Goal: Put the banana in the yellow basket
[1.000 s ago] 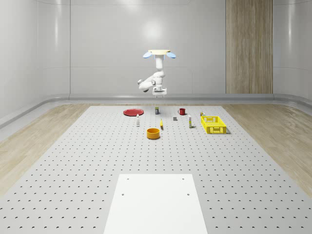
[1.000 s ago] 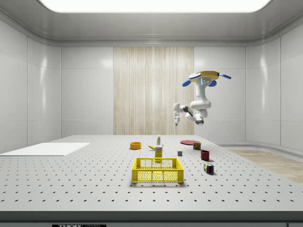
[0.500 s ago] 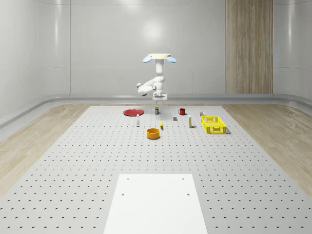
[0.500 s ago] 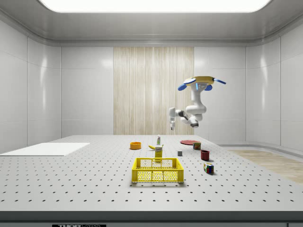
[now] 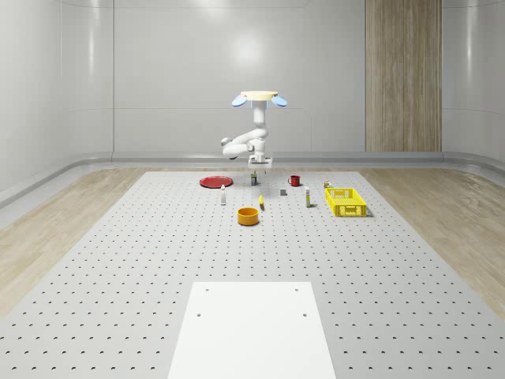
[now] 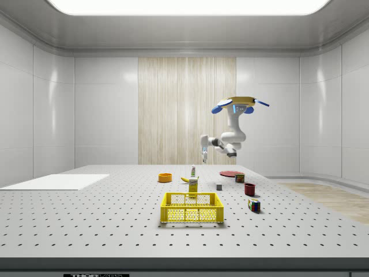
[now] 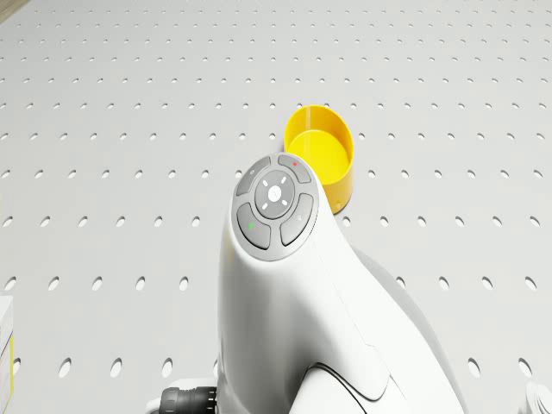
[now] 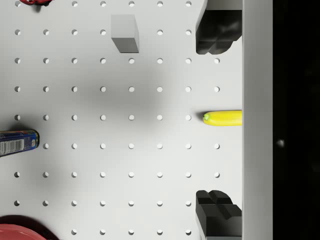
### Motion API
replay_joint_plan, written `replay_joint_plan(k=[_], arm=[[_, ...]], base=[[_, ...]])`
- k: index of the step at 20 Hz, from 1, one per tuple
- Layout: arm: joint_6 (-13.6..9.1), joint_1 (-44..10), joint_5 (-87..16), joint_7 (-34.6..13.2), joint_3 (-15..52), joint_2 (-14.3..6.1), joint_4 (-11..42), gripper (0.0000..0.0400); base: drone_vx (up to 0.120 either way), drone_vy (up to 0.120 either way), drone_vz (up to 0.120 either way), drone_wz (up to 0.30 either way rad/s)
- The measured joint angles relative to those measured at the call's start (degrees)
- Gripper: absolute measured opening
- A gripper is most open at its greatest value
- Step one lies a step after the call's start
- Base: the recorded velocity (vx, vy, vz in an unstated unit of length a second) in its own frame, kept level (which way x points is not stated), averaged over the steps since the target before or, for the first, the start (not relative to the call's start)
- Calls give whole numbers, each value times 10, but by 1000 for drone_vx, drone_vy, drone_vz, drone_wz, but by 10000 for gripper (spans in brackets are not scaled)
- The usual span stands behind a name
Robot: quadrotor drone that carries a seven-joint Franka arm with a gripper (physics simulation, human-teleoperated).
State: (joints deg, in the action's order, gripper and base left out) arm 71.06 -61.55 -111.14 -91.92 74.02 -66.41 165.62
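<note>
While the drone (image 5: 258, 98) hovers over the far table (image 5: 158, 260), gripper (image 8: 218, 120) spread above the half-hidden banana (image 8: 223, 118), can (image 8: 17, 142) label unreadable.

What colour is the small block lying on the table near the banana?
Plain grey block, clearest in the wrist view.

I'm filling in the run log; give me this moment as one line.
drone: hovering above table's far end | gripper: open, empty, high over banana | banana: lying on table | yellow basket: no banana inside
</note>
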Motion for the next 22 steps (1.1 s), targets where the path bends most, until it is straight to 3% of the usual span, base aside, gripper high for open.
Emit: replay_joint_plan(k=[8,12,22], arm=[[20,-8,12,-7,7,-22,-2,400],[30,-11,17,-10,10,-33,-2,400],[53,-18,29,-17,17,-58,-4,400]], base=[[120,0,-120,0],[120,50,-10,0],[120,0,-120,0]])
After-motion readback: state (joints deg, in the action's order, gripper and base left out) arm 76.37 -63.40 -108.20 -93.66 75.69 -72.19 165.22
